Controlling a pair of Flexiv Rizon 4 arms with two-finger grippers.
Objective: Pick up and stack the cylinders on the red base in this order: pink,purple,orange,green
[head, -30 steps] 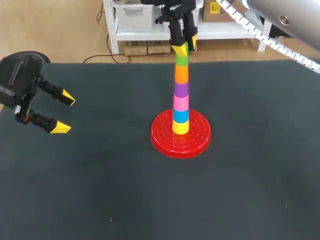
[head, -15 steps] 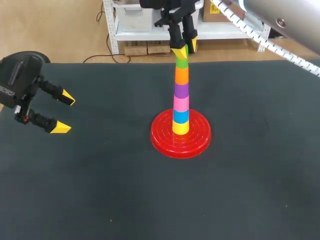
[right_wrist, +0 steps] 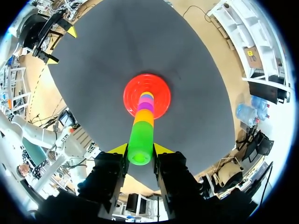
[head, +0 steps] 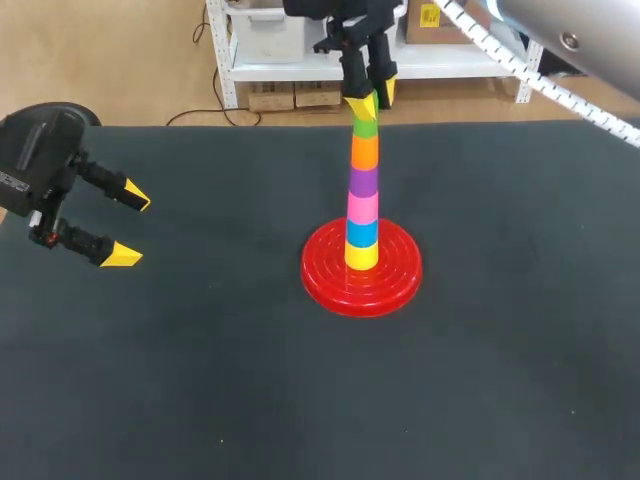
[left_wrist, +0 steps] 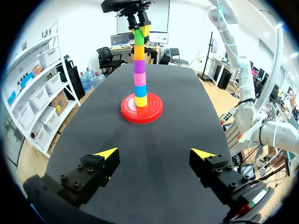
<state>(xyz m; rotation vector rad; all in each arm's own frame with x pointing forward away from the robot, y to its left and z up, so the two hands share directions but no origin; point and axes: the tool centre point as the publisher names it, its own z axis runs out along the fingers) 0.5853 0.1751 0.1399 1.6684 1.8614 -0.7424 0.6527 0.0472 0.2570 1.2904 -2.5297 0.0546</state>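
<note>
My right claw (head: 371, 98) is at the very top of the tower, pinching the green cylinder (head: 365, 125) from two sides. In the right wrist view its yellow tips sit flush against the cylinder's flanks, with the green cylinder (right_wrist: 141, 135) standing straight out between the fingers.

Directly beneath the claw the tower runs down in one line: orange cylinder (head: 364, 150), purple cylinder (head: 363, 180), pink cylinder (head: 362, 207), then a blue cylinder (head: 362, 232) and a yellow cylinder (head: 362, 254) on the red base (head: 330, 280).

What the next move turns on, as I judge it, is that line. The green piece's long axis is upright and roughly shares the tower's axis, so letting go should mean spreading the fingers and lifting straight up, with no sideways drag.

My left claw (head: 130, 227) hangs spread wide and empty over the tabletop (head: 200, 380). The tower is well ahead of it, so the right arm is by far the nearer one.

I can't settle whether the green piece is fully seated on the orange one. From the head view the right claw's near fingertip covers the green piece's upper part, and it looks faintly tilted. From the wrist I see it almost end-on, so the joint under it is hidden.
</note>
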